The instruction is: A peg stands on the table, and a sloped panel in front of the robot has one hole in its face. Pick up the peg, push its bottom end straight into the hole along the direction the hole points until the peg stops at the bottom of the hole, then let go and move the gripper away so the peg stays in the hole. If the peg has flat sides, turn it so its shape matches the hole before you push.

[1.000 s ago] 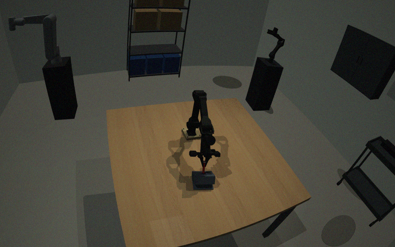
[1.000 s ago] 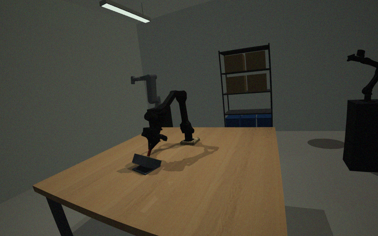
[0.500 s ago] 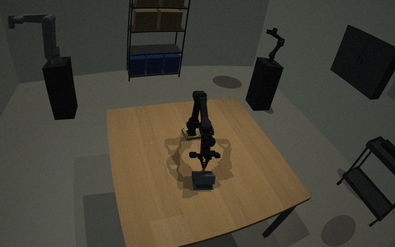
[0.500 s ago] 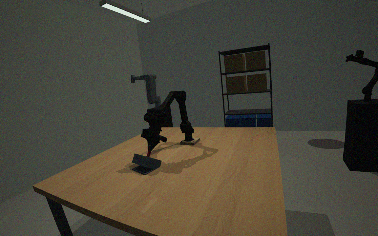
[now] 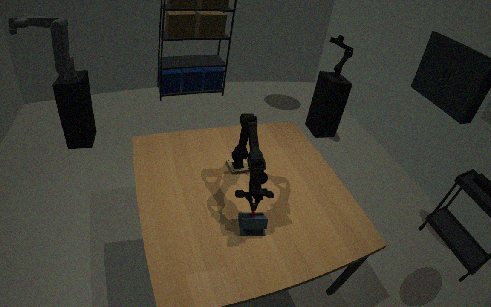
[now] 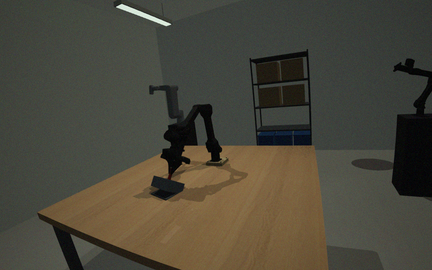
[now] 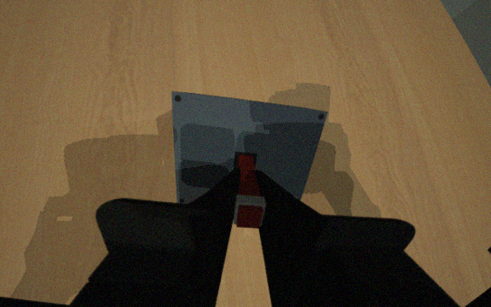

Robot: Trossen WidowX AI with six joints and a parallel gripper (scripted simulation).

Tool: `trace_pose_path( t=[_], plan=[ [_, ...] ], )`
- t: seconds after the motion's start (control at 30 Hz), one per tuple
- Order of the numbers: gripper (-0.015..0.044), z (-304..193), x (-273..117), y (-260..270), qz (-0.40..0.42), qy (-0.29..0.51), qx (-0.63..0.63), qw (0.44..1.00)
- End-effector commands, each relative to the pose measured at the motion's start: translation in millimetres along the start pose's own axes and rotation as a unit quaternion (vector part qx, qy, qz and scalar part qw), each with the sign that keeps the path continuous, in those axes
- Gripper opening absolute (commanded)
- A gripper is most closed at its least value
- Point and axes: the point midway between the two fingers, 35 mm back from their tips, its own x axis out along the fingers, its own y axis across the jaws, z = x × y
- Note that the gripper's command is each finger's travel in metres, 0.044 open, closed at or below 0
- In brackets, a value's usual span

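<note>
The red peg (image 5: 252,212) (image 6: 169,176) (image 7: 247,176) has flat sides and a grey band near its top end. My gripper (image 5: 253,208) (image 6: 170,173) (image 7: 246,174) is shut on it, close above the blue-grey sloped panel (image 5: 256,222) (image 6: 167,185) (image 7: 211,112). In the wrist view the peg's bottom end is at the dark square hole (image 7: 253,155), with a dark strip of the hole showing beyond and beside it. The peg's sides look roughly lined up with the hole's. How deep the bottom end sits is hidden.
The panel stands on a base plate on the wooden table (image 5: 186,244) (image 6: 244,208) (image 7: 101,43). The arm's own mounting plate (image 5: 232,168) (image 6: 216,163) is behind the panel. A shelf rack, pedestals with other arms and a cart stand away from the table.
</note>
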Motion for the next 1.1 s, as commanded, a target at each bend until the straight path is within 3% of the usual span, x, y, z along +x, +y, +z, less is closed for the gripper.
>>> trace_pose_path(
  t=[0.0, 1.07],
  plan=[
    [0.0000, 0, 3, 0, 0.001, 0.001, -0.002, 1.000],
    [0.0000, 0, 14, 0, 0.000, -0.001, 0.000, 1.000]
  ],
)
